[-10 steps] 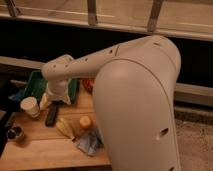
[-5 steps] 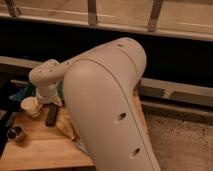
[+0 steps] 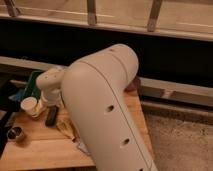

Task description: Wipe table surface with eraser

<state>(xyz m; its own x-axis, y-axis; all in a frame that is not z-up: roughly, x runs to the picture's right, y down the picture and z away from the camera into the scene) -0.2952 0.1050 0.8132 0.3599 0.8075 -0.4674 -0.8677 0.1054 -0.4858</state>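
Filling the near foreground, the robot's bulky white arm (image 3: pixel 107 115) hid most of the right half of the bench (image 3: pixel 37 150), a light tan wooden top. At the near left edge of the bench stood a small dark stubby object (image 3: pixel 15 133), well apart from the other items. A scrap of blue-grey cloth (image 3: pixel 81 146) showed just beside the arm's lower edge, with a pale yellow item (image 3: pixel 65 128) next to it, identity unclear. Further in, the eraser (image 3: pixel 51 117) lay flat on the bench, a dark rectangular block with its long side pointing away from the camera. The gripper (image 3: pixel 51 106) hung directly over the far end of the eraser, below the rounded white wrist, its fingers spread wide and gripping nothing; contact with the eraser could not be judged. A white cup (image 3: pixel 29 105) stood upright just left of the eraser. Behind these sat a green tray (image 3: pixel 33 80) at the far left corner. Beyond the bench ran a dark wall and a railed ledge.
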